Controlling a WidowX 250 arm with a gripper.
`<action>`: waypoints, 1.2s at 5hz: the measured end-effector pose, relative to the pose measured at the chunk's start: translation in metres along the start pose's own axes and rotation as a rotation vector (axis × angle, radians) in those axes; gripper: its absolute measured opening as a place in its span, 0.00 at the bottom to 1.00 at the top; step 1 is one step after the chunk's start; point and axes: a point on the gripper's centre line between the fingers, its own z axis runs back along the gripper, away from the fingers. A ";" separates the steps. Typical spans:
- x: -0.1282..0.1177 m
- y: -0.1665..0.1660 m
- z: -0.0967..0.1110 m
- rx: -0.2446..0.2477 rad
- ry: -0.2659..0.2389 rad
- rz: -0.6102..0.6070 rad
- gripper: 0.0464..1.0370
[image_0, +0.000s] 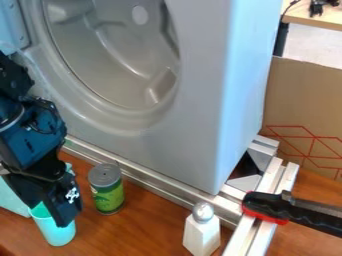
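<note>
At the left edge, the black gripper (45, 207) hangs low over the wooden surface, right at the top of a turquoise cup (57, 232). Part of the cup's rim is hidden behind the gripper, and whether the cup is held cannot be made out. Just right of them stands an upright can (108, 195) with a green label and a grey top. A white bottle (202, 235) with a rounded silver cap stands farther right, near the front edge of the view.
A large grey appliance shell (200, 85) with a round opening rises behind. Metal rails (150, 181) run along its base. A black and red tool handle (287, 210) lies across the rails at right. Cardboard (304, 107) stands beyond. A pale turquoise object (10, 196) is at far left.
</note>
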 end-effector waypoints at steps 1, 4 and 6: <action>-0.001 0.000 -0.002 -0.001 0.003 0.001 0.96; 0.058 -0.080 -0.037 0.021 0.003 -0.237 0.96; 0.087 -0.101 -0.059 0.121 0.020 -0.236 0.96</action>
